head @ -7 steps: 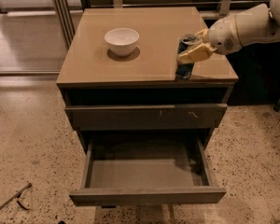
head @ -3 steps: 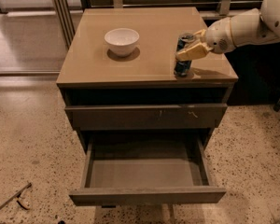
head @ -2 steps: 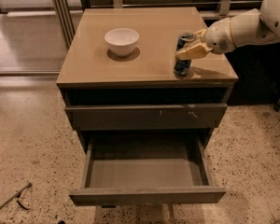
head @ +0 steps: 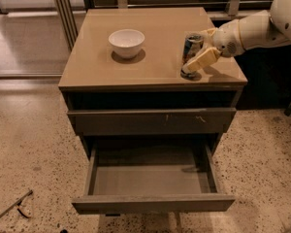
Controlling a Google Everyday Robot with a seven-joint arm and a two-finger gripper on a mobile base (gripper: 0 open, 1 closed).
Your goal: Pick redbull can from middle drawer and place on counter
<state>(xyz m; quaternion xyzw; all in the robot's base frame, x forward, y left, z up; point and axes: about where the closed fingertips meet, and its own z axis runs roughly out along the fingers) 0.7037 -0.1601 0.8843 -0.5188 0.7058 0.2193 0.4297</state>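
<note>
Redbull can (head: 190,46) stands upright on counter surface (head: 155,52), right side, near front edge, well apart from white bowl (head: 126,41). Pincer (head: 194,57) sits at can; it has let go. Middle drawer (head: 150,178) hangs open, no can inside. Likely left for you: pull arm away.

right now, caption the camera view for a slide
Tool at the redbull can standing on the counter, middle drawer open below.

I see through one camera, high and fairly near, facing down at the counter (head: 155,40), gripper (head: 194,55) near its right edge, middle drawer (head: 150,179) below.
</note>
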